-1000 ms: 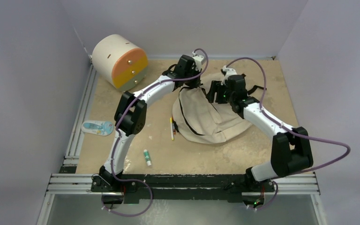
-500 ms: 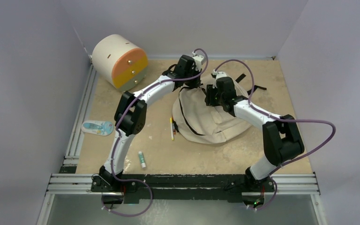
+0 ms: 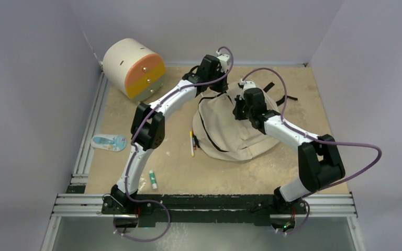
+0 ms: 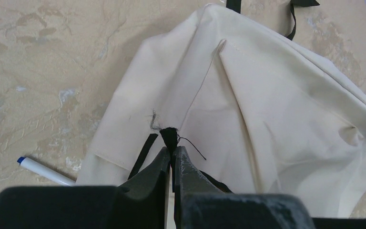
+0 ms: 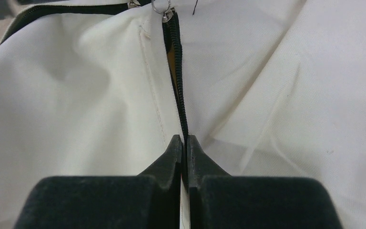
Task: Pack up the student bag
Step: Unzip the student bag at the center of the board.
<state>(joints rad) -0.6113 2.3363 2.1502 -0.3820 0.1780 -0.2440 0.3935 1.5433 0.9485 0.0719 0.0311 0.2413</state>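
left fingers (image 4: 155, 174) clamp black tab (image 4: 170, 136) on student bag (image 4: 267, 109); right fingers (image 5: 167, 160) pinch zipper (image 5: 176, 71) seam (presumably tensioning it to open)

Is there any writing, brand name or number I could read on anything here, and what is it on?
No text is readable in any view.
Flat light-blue and white packet: has print, too small and blurred to read.
Small white and green tube: any label is too small to tell.
Beige fabric backpack: no lettering shows.
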